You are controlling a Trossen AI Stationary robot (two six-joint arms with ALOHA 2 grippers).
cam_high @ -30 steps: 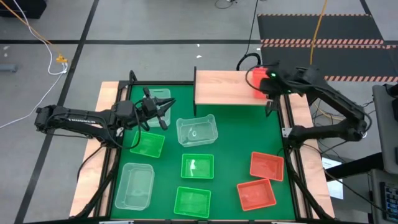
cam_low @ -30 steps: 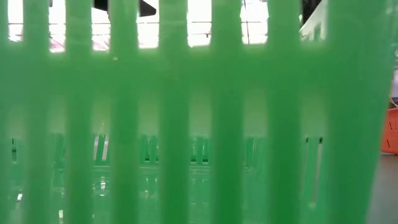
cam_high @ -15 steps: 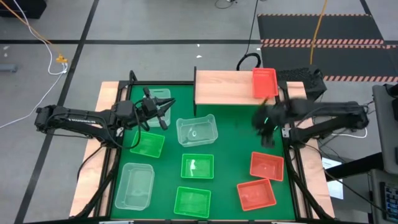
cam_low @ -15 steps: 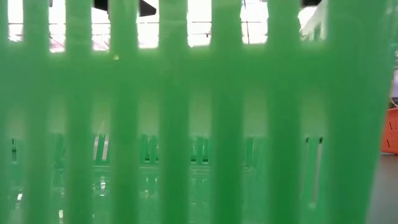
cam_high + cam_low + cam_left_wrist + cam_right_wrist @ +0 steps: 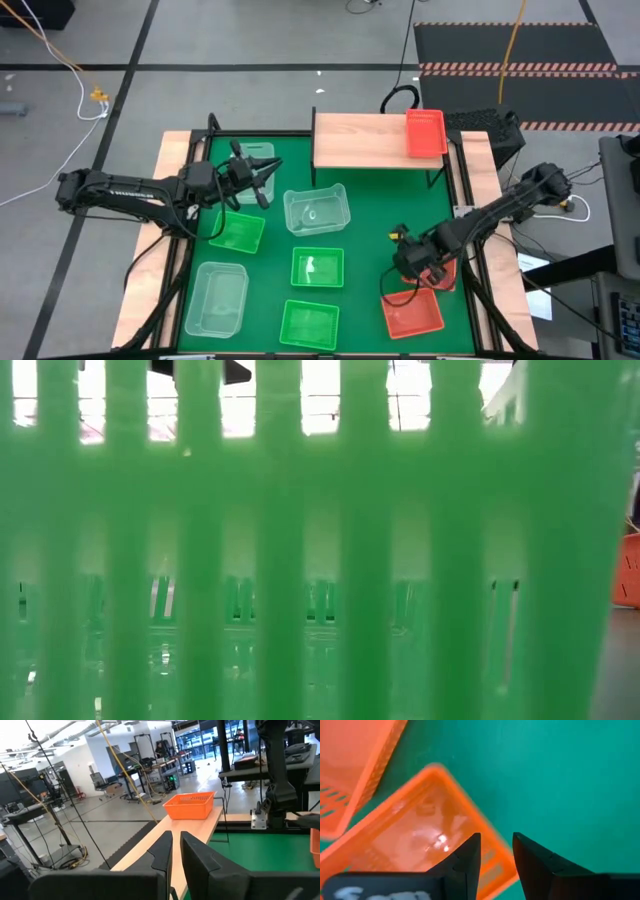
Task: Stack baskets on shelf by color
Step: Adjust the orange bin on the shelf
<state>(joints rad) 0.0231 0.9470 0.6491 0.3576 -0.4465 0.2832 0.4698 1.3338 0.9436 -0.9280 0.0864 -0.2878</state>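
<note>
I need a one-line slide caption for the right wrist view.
Right gripper hovers open above an orange plastic basket on the green mat.

The shelf (image 5: 365, 140) has a top of light, matt wood on thin dark metal legs. The orange basket (image 5: 425, 133) on it is plastic with a slotted wall. The green baskets (image 5: 317, 268) are glossy plastic with slotted walls, and the clear baskets (image 5: 316, 210) are transparent, shiny plastic. The table mat (image 5: 375, 210) is green, smooth and matt. The right gripper (image 5: 496, 851) has black, matt fingers.
</note>
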